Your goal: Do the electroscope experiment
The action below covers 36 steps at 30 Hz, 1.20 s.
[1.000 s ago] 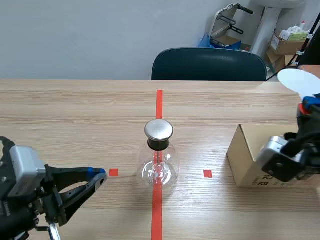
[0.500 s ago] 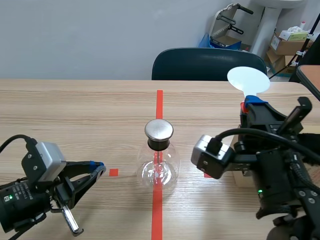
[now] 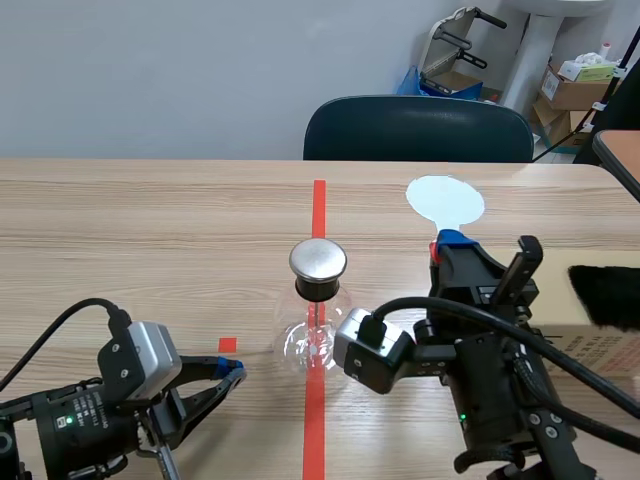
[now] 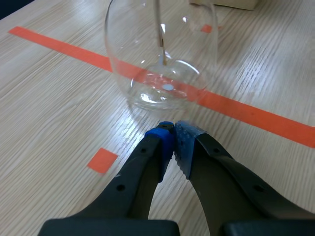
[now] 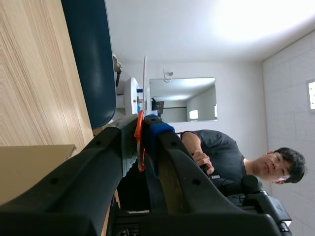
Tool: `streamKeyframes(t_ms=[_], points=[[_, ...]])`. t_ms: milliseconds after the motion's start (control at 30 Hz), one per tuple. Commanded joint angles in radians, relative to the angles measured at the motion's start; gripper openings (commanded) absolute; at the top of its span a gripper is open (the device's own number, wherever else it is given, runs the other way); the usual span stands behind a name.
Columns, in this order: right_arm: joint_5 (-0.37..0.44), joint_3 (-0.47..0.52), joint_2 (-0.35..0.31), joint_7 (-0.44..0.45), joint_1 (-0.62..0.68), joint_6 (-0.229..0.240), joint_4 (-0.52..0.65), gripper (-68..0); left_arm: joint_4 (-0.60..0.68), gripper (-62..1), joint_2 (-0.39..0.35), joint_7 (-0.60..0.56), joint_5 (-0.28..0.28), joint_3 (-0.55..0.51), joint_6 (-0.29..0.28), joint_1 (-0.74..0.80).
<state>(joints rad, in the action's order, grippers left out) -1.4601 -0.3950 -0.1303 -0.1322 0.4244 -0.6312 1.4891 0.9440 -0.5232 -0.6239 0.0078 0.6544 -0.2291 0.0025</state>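
Item: electroscope flask [image 3: 318, 325], centre of bench [image 3: 150, 220]. Right claw [image 3: 452, 243] clamps white disc wand [image 3: 445, 200]. Left claw [image 4: 173, 133] closed, empty, just beside flask. We advise lowering disc gently, level, toward metal cap [image 3: 318, 260].

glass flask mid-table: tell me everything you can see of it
The glass flask is clear and round-bodied, and stands upright on the red tape line on the wooden table. A black collar at its neck carries a flat, shiny metal disc. A thin rod hangs down inside. Nothing grips it. The left end effector, shut, sits low just short of its base, seemingly not touching.
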Motion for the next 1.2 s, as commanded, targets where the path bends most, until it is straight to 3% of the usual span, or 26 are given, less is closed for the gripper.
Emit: streamKeyframes(t_ms=[0,467,600,1167], points=[[-0.001,0.0,-0.011,0.001,-0.012,-0.012,0.006,-65.7,0.018,-58.2,0.01,-0.013,-0.01,-0.001,-0.001,-0.006],[-0.001,-0.012,-0.011,0.015,-0.003,-0.011,0.006,-65.7,0.017,-58.2,0.04,0.024,0.012,-0.006,0.003,-0.022],[-0.001,-0.012,-0.012,0.015,-0.003,-0.007,0.006,-65.8,0.017,-58.2,0.04,0.027,0.012,-0.006,0.034,-0.023],[-0.001,-0.01,-0.014,0.014,-0.003,-0.003,0.006,-65.8,0.017,-58.2,0.04,0.046,0.012,-0.006,0.063,-0.022]])
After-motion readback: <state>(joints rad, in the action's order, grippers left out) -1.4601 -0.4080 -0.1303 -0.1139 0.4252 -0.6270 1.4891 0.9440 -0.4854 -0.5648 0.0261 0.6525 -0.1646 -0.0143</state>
